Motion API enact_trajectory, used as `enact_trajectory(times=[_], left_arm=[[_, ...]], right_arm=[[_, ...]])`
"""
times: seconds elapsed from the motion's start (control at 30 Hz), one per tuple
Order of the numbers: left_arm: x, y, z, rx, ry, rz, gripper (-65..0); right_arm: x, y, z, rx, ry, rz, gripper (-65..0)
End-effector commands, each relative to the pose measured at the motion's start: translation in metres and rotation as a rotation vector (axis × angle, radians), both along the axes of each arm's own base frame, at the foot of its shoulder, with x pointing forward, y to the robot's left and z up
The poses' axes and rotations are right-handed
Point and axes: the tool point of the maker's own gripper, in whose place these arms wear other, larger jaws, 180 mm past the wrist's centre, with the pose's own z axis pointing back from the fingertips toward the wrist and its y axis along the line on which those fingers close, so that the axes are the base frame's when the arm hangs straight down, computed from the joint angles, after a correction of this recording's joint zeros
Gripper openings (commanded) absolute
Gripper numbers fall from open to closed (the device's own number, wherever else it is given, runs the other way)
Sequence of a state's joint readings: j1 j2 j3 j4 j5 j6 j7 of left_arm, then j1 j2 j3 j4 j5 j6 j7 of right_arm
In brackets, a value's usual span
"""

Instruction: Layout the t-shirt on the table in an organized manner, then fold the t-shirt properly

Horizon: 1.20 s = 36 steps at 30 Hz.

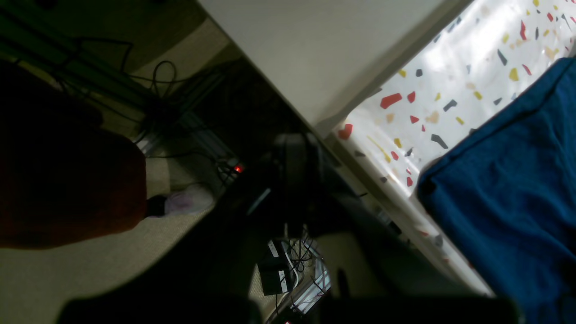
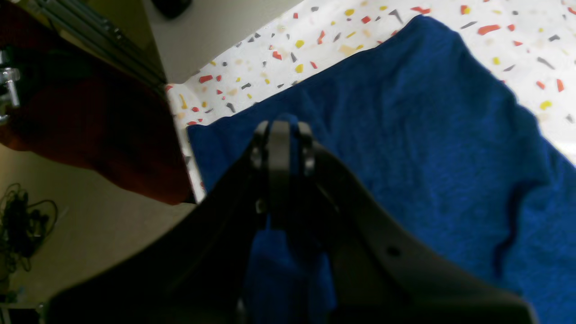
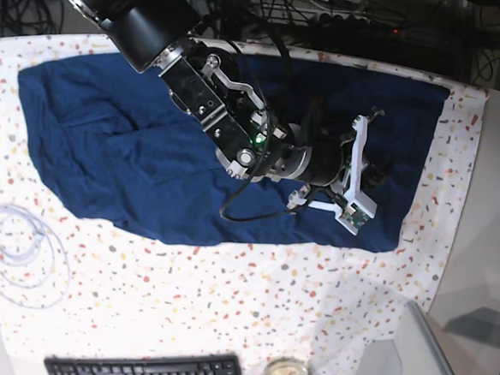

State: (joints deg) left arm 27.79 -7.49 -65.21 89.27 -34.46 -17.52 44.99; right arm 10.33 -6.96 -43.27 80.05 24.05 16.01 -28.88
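One tabletop (image 3: 224, 306) with speckled cloth carries one navy t-shirt (image 3: 106, 160), spread across its far half. Only the base view shows the whole shirt, one keyboard (image 3: 147, 371) at the near edge and one cable loop (image 3: 23, 245) at the left. The right wrist view shows the right tool (image 2: 282, 135) shut but empty above the shirt. The left tool is hidden, pressed together.

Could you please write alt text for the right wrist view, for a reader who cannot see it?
The right gripper, jaws shut on nothing, is above the dark blue t-shirt, which lies spread over the table with its white, colour-flecked cloth. The floor and a dark red shape show at the left.
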Motion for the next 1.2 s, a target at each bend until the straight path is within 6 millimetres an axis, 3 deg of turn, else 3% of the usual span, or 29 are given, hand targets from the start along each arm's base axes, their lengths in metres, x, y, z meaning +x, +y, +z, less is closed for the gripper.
enact_trajectory(times=[0.0, 0.33, 0.57, 0.8, 1.17], left_arm=[[0.003, 0.008, 0.011, 0.035, -0.02, -0.007, -65.0], [0.006, 0.007, 0.011, 0.034, -0.026, -0.007, -65.0], [0.006, 0.007, 0.012, 0.035, -0.026, -0.008, -65.0], [0.006, 0.007, 0.011, 0.034, -0.026, -0.007, -65.0], [0.006, 0.007, 0.011, 0.032, -0.026, -0.007, -65.0]], right_arm=[[0.011, 0.011, 0.026, 0.065, -0.041, -0.009, -65.0], [0.018, 0.03, 0.046, 0.053, -0.076, 0.002, -65.0], [0.039, 0.033, 0.044, 0.108, -0.056, -0.068, -65.0], [0.028, 0.05, 0.033, 0.103, -0.073, -0.061, -65.0], [0.027, 0.051, 0.022, 0.101, -0.092, -0.073, -64.2]])
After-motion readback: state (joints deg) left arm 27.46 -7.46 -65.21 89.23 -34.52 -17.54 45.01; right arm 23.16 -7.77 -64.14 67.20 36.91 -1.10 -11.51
